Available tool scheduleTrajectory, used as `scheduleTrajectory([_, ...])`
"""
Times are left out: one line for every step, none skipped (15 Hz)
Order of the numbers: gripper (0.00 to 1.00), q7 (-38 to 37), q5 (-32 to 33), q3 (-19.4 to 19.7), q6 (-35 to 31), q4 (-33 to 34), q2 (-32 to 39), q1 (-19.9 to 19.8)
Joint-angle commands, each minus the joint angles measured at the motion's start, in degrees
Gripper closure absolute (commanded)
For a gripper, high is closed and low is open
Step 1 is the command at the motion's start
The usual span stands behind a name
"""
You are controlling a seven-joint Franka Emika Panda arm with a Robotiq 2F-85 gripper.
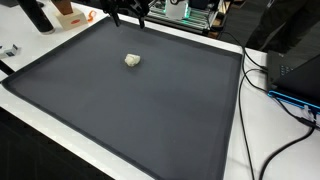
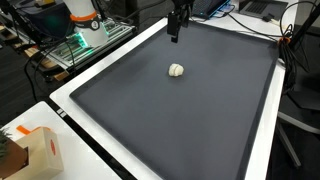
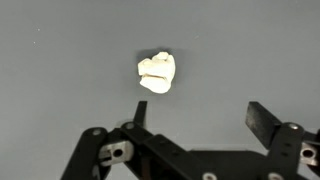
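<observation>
Cream crumpled lump (image 3: 156,73) sits on dark mat (image 1: 150,115) near bench (image 1: 250,110) far edge, jaws released, empty, hovering above

A small cream-white lump (image 3: 156,73), creased and crumpled-looking, lies alone on the dark grey mat of the bench (image 1: 150,110), toward its far side in both exterior views.

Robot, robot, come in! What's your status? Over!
Gripper open, empty, hovering. Small cream-white crumpled lump lies untouched on dark grey mat. Nothing between them.
</observation>
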State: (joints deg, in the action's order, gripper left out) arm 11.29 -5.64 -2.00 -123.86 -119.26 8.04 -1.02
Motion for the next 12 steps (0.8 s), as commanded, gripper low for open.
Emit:
scheduleTrajectory([0.00,0.5,-0.3,0.1,3.1,1.1,2.6,0.3])
scheduleTrajectory([0.00,0.9,-0.7,0.0,2.9,0.9,3.7,0.3])
scheduleTrajectory([0.00,0.5,-0.6,0.0,2.9,0.6,4.9,0.3])
scheduleTrajectory([0.00,0.5,-0.3,-0.1,1.9,0.3,5.8,0.3])
scheduleTrajectory([0.00,-0.1,0.5,0.0,0.6,-0.2,6.7,0.4])
scheduleTrajectory([0.00,-0.4,1.1,0.1,-0.4,-0.3,7.7,0.4])
scheduleTrajectory([0.00,-1.3,1.7,0.2,-2.7,-0.6,8.7,0.6])
scheduleTrajectory([0.00,-1.3,2.1,0.2,-3.8,-0.5,9.7,0.6])
scheduleTrajectory([0.00,-1.8,2.4,0.3,-5.8,-0.7,10.6,0.7])
scheduleTrajectory([0.00,-1.7,2.8,0.4,-7.2,-0.5,11.5,0.6])
scheduleTrajectory([0.00,-2.7,3.5,0.7,-8.4,-0.4,12.4,0.8])
scheduleTrajectory([0.00,-3.3,4.1,0.8,-9.5,-0.3,13.2,0.8])
